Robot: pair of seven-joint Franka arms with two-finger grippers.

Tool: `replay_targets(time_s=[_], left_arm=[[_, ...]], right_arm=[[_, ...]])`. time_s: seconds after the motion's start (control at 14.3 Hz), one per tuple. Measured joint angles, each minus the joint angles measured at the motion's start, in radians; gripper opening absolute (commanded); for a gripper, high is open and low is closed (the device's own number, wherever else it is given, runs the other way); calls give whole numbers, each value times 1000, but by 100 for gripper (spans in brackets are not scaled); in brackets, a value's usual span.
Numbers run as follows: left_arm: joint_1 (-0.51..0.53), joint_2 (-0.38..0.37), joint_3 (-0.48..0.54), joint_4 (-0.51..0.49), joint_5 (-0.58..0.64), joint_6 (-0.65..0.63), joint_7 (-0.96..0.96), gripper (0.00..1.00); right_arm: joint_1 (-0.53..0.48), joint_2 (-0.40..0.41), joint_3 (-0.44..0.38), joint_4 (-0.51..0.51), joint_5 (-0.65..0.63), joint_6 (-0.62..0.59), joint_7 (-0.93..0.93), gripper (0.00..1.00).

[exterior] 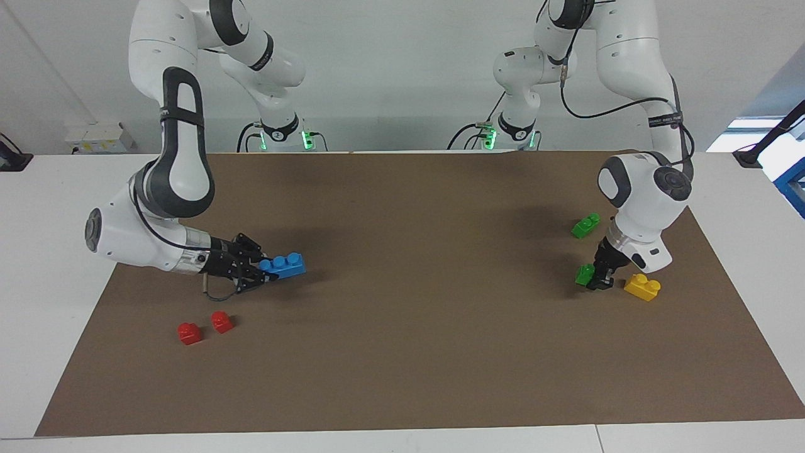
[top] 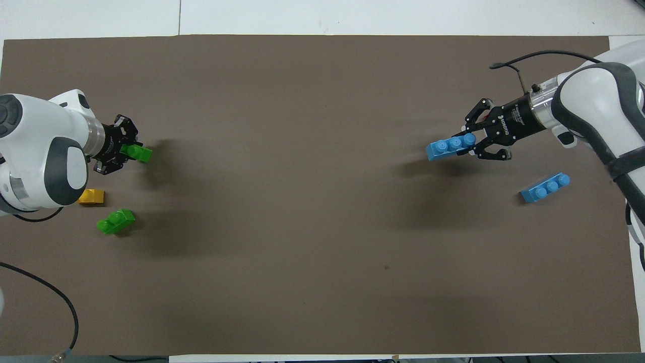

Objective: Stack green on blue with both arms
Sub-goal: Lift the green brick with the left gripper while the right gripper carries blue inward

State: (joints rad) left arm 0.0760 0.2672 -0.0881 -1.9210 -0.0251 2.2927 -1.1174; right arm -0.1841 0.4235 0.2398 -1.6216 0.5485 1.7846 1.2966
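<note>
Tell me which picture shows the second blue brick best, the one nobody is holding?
The overhead view. There the loose blue brick lies in plain sight on the brown mat, beside the right arm, with all three studs showing. The facing view does not show it; the right arm seems to cover that spot.

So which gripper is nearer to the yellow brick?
Left. The left gripper, shut on a green brick, is right beside the yellow brick. The right gripper holds a blue brick at the right arm's end of the table.
</note>
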Motion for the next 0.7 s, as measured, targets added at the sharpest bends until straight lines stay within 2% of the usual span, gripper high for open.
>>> replay_targets(time_s=[0.28,0.7], left_arm=[[-55,-36,-3,70,-1,-106,-202,0],[-171,-107,-7,83,-1,-185,-569,0]], right_arm=[[80,-37,1,0,44,12,125,0],[218,-37,1,-10,68,164,262,0]])
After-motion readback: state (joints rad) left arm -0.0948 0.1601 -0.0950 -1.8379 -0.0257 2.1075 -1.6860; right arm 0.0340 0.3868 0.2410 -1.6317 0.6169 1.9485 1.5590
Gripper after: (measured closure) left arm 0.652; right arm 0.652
